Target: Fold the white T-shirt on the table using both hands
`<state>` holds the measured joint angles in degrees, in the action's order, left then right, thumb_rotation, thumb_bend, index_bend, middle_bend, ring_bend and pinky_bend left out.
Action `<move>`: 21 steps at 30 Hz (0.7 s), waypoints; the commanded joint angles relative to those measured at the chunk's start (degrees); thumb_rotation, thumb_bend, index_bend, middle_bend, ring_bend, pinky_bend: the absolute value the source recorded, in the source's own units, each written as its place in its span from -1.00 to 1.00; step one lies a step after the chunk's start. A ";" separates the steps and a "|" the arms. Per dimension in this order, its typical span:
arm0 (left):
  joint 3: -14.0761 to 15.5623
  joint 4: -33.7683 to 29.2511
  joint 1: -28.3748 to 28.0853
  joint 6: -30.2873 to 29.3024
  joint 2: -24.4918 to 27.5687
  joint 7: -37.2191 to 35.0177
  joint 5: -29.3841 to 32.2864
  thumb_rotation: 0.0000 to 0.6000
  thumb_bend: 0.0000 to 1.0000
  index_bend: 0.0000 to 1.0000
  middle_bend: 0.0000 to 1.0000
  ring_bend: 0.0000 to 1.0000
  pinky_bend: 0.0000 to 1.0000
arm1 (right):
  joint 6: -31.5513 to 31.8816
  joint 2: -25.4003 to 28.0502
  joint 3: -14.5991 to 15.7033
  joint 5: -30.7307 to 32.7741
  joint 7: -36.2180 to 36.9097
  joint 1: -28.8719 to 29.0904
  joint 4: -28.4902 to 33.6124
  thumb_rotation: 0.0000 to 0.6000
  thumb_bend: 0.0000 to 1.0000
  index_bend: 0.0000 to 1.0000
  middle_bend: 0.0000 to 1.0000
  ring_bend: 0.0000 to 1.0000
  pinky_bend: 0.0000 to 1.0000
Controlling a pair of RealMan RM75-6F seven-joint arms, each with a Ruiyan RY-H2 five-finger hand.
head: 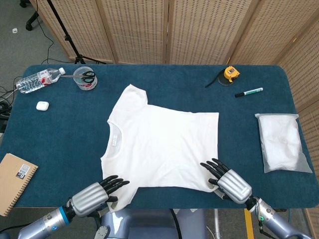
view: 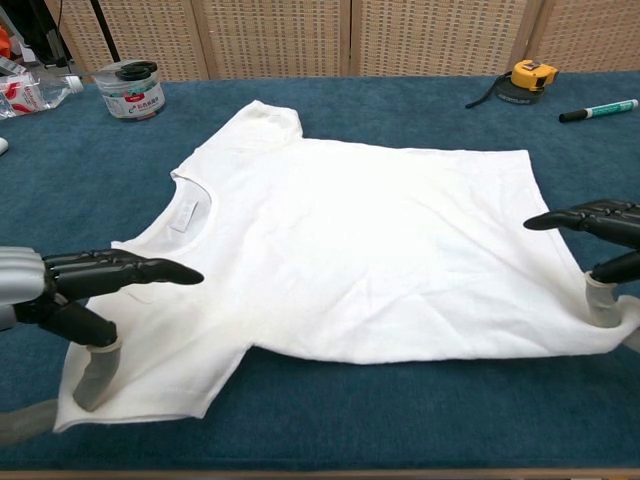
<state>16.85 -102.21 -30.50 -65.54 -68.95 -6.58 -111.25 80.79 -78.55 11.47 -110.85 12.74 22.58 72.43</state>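
The white T-shirt (head: 159, 144) is spread out over the blue table, its near side held up by both hands, collar to the left and hem to the right. In the chest view the T-shirt (view: 350, 260) reaches almost to the near edge. My left hand (head: 92, 196) is at the near sleeve. In the chest view the left hand (view: 60, 285) holds its fingers straight above the cloth while its two grey-covered tips pinch the sleeve's edge and hold it up. My right hand (head: 228, 181) is at the near hem corner. The right hand (view: 600, 225) likewise keeps its fingers stretched out above the cloth, grey-covered tips pinching the corner and holding it up.
At the back left stand a water bottle (head: 37, 78) and a tub with scissors (head: 85, 78). An earbud case (head: 42, 105) and a notebook (head: 12, 181) lie at the left. A tape measure (head: 229, 73), a marker (head: 249, 92) and a bagged garment (head: 281, 142) lie at the right.
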 commanded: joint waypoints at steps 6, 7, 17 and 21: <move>4.97 3.06 1.43 -5.98 2.90 -4.93 -6.82 1.00 0.20 0.39 -1.00 -1.00 -1.00 | 1.82 1.52 3.31 -5.17 -1.12 0.15 1.12 1.00 0.34 0.35 -0.87 -1.00 -1.00; 5.35 3.53 1.54 -6.65 3.07 -5.57 -7.45 1.00 0.20 0.39 -1.00 -1.00 -1.00 | 1.91 1.64 3.64 -5.73 -1.24 0.23 1.26 1.00 0.34 0.35 -0.87 -1.00 -1.00; 7.44 5.96 2.40 -9.89 3.76 -8.75 -10.61 1.00 0.21 0.40 -1.00 -1.00 -1.00 | 2.18 2.49 5.90 -9.27 -3.55 0.39 2.89 1.00 0.34 0.35 -0.87 -1.00 -1.00; 7.06 6.66 2.57 -10.43 3.35 -9.99 -10.13 1.00 0.22 0.40 -1.00 -1.00 -1.00 | 1.78 2.50 5.77 -8.67 -3.83 0.27 3.03 1.00 0.34 0.35 -0.87 -1.00 -1.00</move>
<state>24.02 -95.69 -27.99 -75.85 -65.49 -16.42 -121.51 82.70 -76.06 17.29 -119.70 8.89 22.89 75.42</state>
